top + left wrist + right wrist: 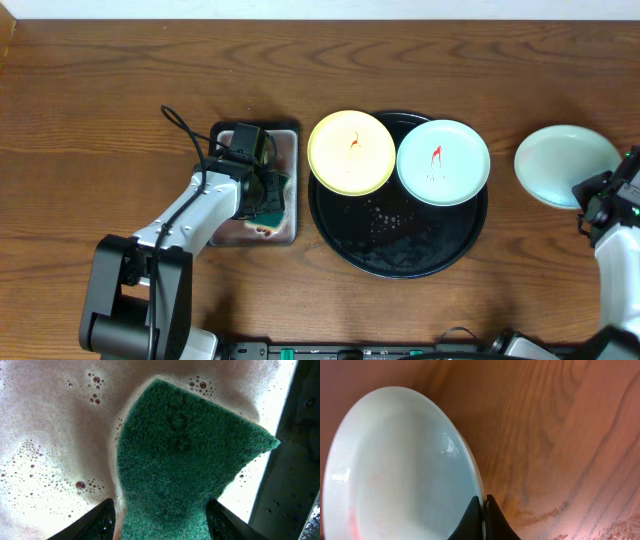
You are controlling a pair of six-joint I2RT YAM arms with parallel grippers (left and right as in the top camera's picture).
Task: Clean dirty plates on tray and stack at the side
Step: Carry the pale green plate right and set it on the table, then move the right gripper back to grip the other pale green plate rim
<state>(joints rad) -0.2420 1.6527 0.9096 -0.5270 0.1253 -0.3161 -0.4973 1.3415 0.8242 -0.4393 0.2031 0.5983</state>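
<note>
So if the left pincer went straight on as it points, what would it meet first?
Likely the foamy water in the grey tray, the sponge between its open fingers touching first; depth is unclear.

Yellow plate [351, 152] and mint plate [443, 162] sit rim to rim across the back of the black tray [400, 245]; its front half lies bare. Open wood runs right to the third plate [560, 165], pinched by the right gripper [590, 197]. Left gripper [262, 195], open around the sponge [274, 208], fills the grey tray [287, 150].
</note>
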